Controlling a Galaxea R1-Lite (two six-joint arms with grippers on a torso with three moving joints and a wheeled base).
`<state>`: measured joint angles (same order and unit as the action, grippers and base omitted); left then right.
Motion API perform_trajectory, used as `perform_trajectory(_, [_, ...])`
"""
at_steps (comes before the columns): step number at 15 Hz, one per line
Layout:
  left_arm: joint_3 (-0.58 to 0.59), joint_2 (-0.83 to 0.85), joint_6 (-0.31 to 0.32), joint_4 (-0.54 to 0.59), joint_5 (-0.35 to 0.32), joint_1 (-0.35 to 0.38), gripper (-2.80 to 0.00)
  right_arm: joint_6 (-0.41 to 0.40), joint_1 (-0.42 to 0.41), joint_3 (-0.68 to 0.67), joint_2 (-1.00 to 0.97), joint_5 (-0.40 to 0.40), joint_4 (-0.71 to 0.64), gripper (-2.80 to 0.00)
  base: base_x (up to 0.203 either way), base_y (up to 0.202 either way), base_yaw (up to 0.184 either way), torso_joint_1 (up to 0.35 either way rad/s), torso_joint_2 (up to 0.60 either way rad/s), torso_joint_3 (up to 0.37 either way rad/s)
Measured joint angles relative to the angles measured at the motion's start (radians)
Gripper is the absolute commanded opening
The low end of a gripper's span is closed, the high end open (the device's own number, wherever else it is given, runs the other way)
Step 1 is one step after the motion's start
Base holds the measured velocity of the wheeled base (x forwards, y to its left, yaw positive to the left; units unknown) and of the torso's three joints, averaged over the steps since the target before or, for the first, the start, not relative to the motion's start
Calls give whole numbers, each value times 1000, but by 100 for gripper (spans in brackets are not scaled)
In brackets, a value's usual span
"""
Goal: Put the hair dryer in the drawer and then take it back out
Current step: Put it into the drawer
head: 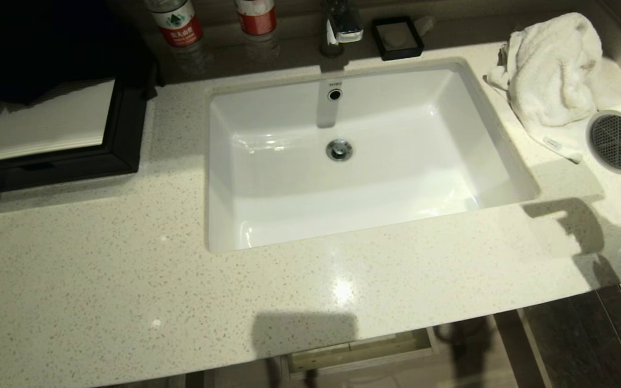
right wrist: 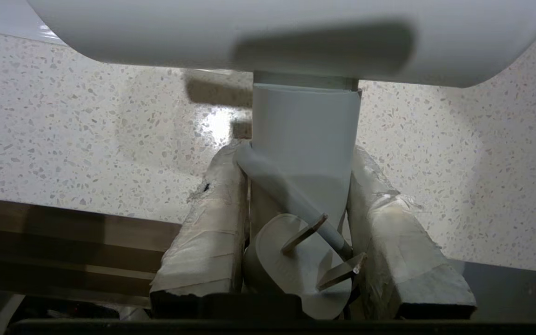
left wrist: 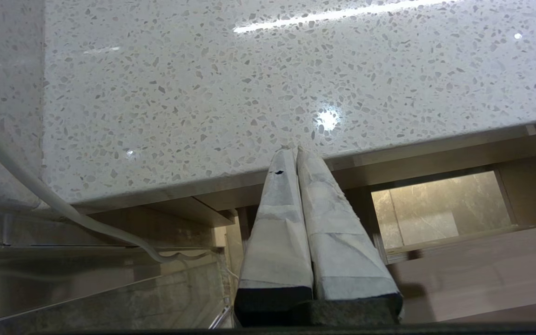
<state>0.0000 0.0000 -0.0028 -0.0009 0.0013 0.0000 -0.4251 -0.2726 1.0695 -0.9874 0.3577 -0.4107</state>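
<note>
The white hair dryer (head: 620, 140) hangs above the right end of the countertop (head: 127, 269), with its grey mesh grille facing me. In the right wrist view my right gripper (right wrist: 296, 151) is shut on the hair dryer's handle (right wrist: 305, 130), below the barrel (right wrist: 296, 37). The plug (right wrist: 291, 270) and a strand of cord are tucked between the fingers. The gripper itself is outside the head view. The wood-grain drawer (left wrist: 486, 279) stands pulled out under the counter, and its boxed cutout (head: 359, 350) shows below the front edge. My left gripper (left wrist: 291, 151) is shut and empty, parked below the counter edge.
A white sink (head: 467, 108) fills the counter's middle, with the faucet (head: 337, 27) behind it. A white fluffy towel (head: 553, 75) lies at the back right beside the dryer. Two bottles (head: 178, 21), a black soap dish (head: 397, 36) and a black box (head: 57, 129) stand at the back and left.
</note>
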Motion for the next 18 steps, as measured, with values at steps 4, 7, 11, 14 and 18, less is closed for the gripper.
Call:
perform_trajectory(4, [0, 0, 0, 0, 0, 0, -280, 0, 13, -6, 45, -5, 21, -280, 0, 0, 0, 0, 0, 0])
perform_trajectory(7, [0, 0, 0, -1, 0, 0, -280, 0, 20, -29, 87, -41, 23, -280, 0, 0, 0, -16, 30, 5])
perform_trajectory(11, [0, 0, 0, 0, 0, 0, -280, 0, 31, -74, 140, -65, 31, -280, 0, 0, 0, -322, 317, -3])
perform_trajectory(14, [0, 0, 0, -1, 0, 0, -280, -1, 35, -98, 167, -64, 35, -280, 0, 0, 0, -400, 340, -39])
perform_trajectory(18, [0, 0, 0, 0, 0, 0, -280, 0, 49, -136, 193, -65, 112, -280, 0, 0, 0, -372, 281, -91])
